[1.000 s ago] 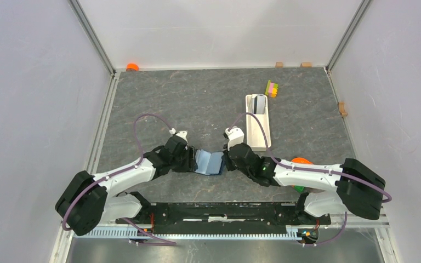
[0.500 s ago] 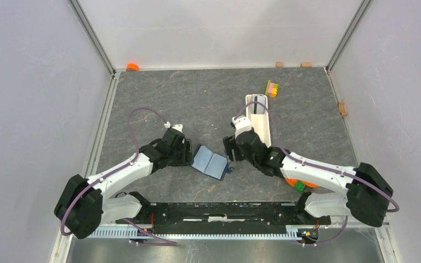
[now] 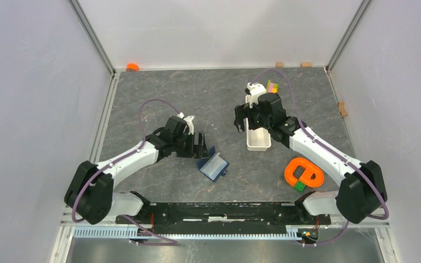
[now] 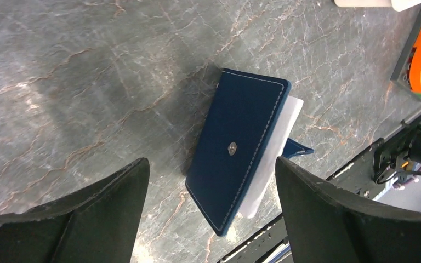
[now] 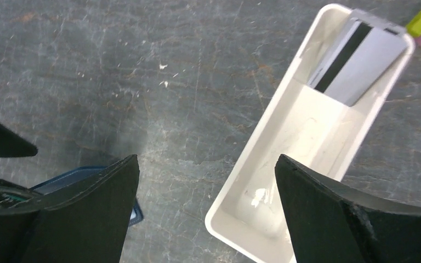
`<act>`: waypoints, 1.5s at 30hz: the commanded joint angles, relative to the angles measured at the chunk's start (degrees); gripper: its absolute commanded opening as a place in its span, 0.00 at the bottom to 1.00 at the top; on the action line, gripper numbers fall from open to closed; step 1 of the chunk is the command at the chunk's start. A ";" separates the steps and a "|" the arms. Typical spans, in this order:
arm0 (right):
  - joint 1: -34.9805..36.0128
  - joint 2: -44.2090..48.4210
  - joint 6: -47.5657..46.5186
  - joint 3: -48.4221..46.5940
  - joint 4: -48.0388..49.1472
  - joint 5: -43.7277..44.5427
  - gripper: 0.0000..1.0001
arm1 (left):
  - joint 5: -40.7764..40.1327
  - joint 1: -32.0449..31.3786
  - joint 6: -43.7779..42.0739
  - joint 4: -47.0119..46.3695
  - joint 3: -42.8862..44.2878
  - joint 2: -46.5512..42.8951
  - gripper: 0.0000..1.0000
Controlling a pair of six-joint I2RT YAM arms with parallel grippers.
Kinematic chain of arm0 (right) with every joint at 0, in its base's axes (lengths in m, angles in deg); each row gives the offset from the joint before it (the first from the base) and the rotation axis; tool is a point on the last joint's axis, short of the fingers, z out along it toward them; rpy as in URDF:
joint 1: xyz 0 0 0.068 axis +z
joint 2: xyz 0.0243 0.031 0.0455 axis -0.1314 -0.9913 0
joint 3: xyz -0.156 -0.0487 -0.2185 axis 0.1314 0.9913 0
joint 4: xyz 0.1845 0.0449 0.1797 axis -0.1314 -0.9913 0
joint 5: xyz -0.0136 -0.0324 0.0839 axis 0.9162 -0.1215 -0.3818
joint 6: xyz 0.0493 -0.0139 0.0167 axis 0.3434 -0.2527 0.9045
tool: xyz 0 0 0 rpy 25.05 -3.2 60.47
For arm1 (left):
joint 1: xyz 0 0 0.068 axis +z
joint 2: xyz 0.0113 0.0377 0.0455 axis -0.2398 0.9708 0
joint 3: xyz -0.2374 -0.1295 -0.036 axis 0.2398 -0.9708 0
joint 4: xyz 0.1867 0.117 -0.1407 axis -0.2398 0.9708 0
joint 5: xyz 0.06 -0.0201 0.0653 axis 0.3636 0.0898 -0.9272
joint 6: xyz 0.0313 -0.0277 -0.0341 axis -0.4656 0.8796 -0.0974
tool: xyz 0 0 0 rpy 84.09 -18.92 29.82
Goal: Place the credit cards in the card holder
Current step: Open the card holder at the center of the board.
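Grey marbled table (image 3: 159,98) is sitting inside white walls. Left gripper (image 3: 200,147) is hovering wide open over the card holder (image 4: 241,148), which is lying partly open, pockets up, one navy flap raised. Right gripper (image 5: 207,161) is hanging wide open, empty, above the white tray (image 5: 307,131). Credit cards (image 5: 356,55) are leaning at its far end. Risks: thin cards slipping from the fingers, tray sliding when nudged, folded flap blocking the pockets.

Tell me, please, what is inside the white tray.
Grey cards with a dark stripe lean against one end of the tray; the rest is bare. They overlap, so their number is hidden.
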 commanded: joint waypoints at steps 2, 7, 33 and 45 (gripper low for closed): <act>-1.64 -0.31 -0.95 1.11 1.67 -9.33 0.98 | 7.69 -0.65 -4.57 -6.51 1.99 3.15 0.92; -3.88 -0.08 -0.14 3.24 2.01 -9.58 0.98 | 4.69 -3.46 -6.62 -3.94 3.33 6.00 0.93; 11.99 15.27 11.84 24.18 12.62 -4.34 0.89 | -14.59 -10.99 23.04 -13.49 -15.31 -10.56 0.02; 24.90 13.63 27.01 31.27 22.99 3.98 0.84 | -16.52 -11.95 31.24 -25.21 -25.92 -15.52 0.02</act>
